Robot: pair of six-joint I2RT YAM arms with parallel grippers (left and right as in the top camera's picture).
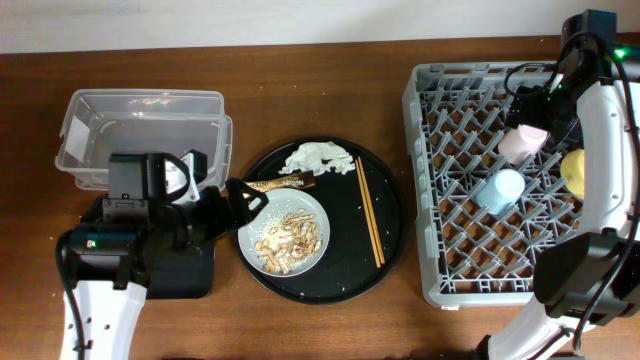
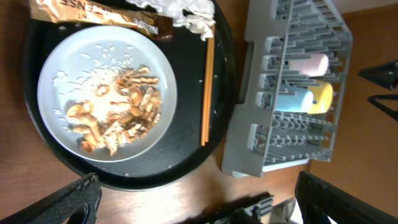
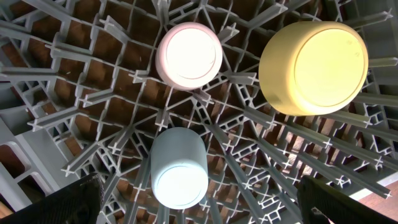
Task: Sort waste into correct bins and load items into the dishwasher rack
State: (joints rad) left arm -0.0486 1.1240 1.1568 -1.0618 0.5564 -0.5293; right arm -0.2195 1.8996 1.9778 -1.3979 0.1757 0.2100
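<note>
A round black tray (image 1: 388,235) carries the pale grey plate (image 1: 312,215) with beige food scraps (image 1: 290,238), a crumpled white tissue (image 1: 318,157), a brown-and-gold wrapper (image 1: 285,184) and wooden chopsticks (image 1: 368,210). My left gripper (image 1: 243,200) stands open at the plate's left edge with nothing in it. In the left wrist view the plate (image 2: 62,81) and chopsticks (image 2: 206,87) lie ahead of its open fingers (image 2: 68,199). The grey dishwasher rack (image 1: 440,270) holds a pink cup (image 1: 523,142), a blue cup (image 1: 500,190) and a yellow bowl (image 1: 575,172). Over them my right gripper (image 1: 535,105) hangs open and empty.
A clear plastic tub (image 1: 140,130) sits at the back left. A shallow black tray (image 1: 185,275) lies partly under my left arm. The rack takes up the right side of the wooden table (image 1: 330,60); my right arm reaches across its right rim.
</note>
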